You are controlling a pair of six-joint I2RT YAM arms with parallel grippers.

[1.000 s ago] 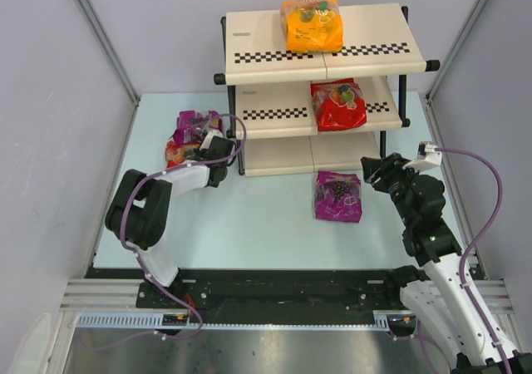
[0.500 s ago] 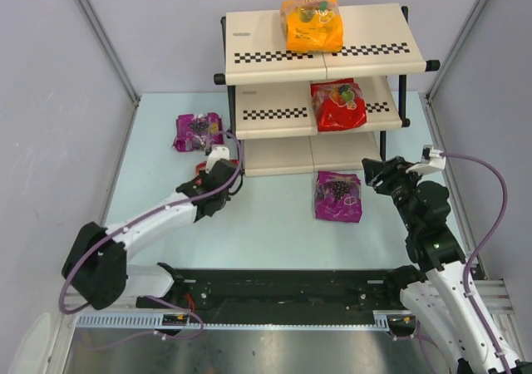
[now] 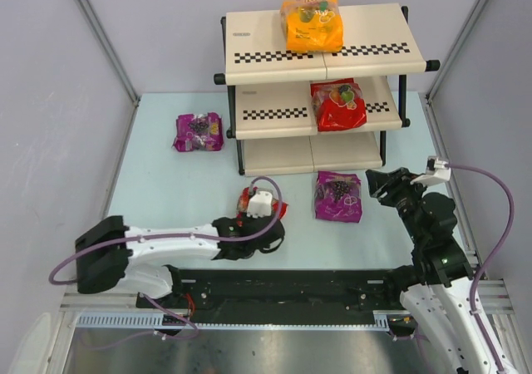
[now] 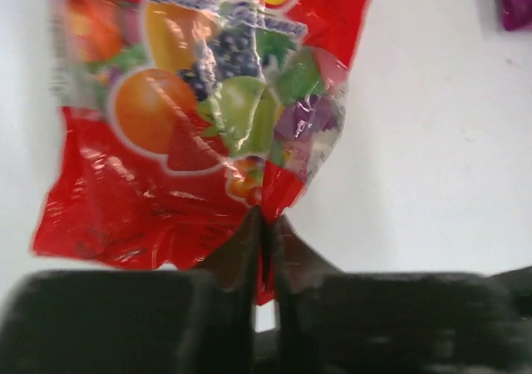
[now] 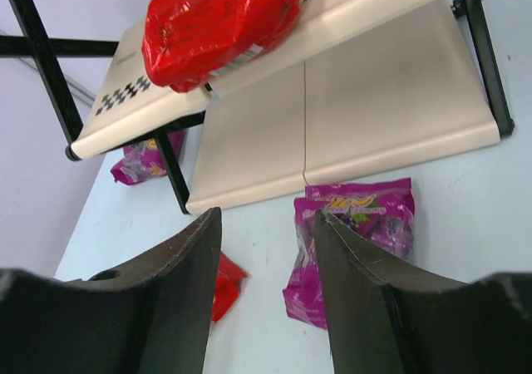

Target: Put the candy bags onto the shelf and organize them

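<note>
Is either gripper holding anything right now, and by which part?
The left gripper pinches a red candy bag by its bottom edge; the right gripper is open and holds nothing.

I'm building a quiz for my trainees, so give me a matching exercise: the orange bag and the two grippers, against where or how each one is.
Column one:
1. orange bag
2. left gripper
3. right gripper

Column two:
A. open, holding nothing
B. on the top tier of the shelf
C. shut on a red bag

Pairs: 1-B, 2-C, 3-A
</note>
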